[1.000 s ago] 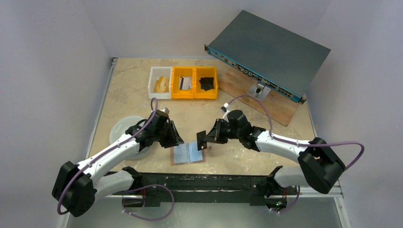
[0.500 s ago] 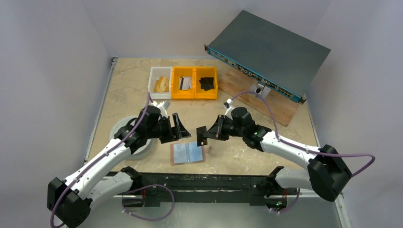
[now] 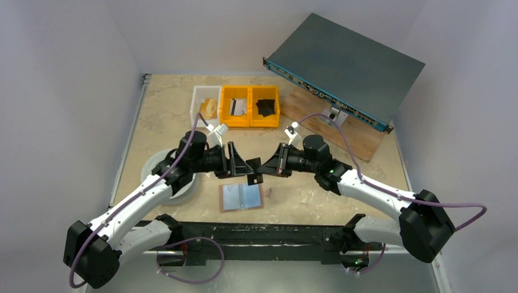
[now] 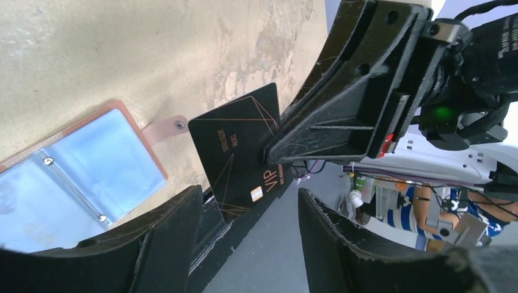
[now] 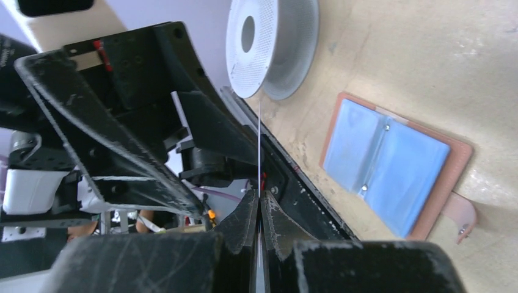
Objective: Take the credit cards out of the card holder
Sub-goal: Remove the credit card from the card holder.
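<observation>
The right gripper (image 5: 259, 202) is pinching a black card (image 4: 241, 146) near the holder (image 3: 241, 196) (a handover, I think), and the wide-open left gripper (image 4: 250, 210) must next close on it.

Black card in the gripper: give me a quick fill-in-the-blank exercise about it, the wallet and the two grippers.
1. The right gripper pinches a black card printed with the word ____.
2. The left gripper is ____, its fingers apart close to the card.
3. The wallet lies spread flat on the table with its shiny ____ inner faces up.

Missing words: VIP; open; blue.
</observation>
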Controlling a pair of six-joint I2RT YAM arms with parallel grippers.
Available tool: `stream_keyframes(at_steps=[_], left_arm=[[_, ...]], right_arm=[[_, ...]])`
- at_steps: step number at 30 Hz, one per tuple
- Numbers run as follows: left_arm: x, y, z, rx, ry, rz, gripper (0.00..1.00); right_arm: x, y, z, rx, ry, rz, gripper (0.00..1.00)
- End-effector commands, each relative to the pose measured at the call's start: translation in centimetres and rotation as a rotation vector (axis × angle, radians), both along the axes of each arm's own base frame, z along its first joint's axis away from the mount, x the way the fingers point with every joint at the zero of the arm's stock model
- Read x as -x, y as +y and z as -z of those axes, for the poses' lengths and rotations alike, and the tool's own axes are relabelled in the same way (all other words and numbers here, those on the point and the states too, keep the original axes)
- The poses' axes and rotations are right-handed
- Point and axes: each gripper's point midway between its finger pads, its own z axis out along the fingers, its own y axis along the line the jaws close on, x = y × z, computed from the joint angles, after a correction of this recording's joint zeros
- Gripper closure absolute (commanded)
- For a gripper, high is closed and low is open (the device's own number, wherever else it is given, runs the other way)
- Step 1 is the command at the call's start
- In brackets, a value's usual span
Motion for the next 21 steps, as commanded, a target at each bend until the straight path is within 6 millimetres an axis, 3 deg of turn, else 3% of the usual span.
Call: stream_keyframes(at_steps=[1,12,21], left_arm=[[0.0,-1.1,-1.2,0.085,-0.016,0.055,0.44],[-0.1,-1.9,-1.3,0.134,0.009,0.077,0.62],[-0.4,-3.0,-2.8,0.246,0.009,0.100,0.81]], right_arm=[[0.3,0.7,-3.6,-0.106,-0.066,-0.047,1.00],[0.4,0.7,-4.1,-0.119,-0.074,-0.053,1.00],[0.6,0.9,-4.2,-0.135,-0.071,-0.066,1.00]])
